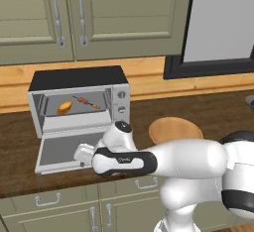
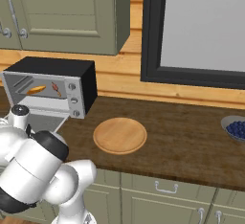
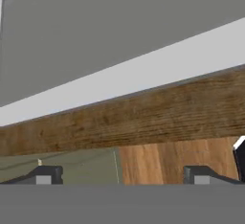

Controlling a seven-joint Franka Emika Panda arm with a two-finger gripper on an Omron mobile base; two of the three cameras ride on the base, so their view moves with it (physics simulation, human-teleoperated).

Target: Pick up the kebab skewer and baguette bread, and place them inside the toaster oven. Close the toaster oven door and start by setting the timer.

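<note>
Left base view: toaster oven point(image 1: 79, 99) sat left of centre on worktop point(image 1: 198, 112); baguette bread point(image 1: 65, 107) and kebab skewer point(image 1: 87, 102) lay inside. Toaster oven door point(image 1: 62, 149) hung open, flat. My hand point(image 1: 83, 152) hovered at door's front edge.

Right base view: round wooden plate point(image 2: 119, 135) sat bare mid-frame.

Hand view: fingers point(image 3: 43, 176) stood apart, holding nothing, beneath door's silver edge. Risk: hand slipping off thin frame, door dropping back.

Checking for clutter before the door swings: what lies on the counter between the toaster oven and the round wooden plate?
Bare wooden counter between toaster oven and plate, right base view.
</note>
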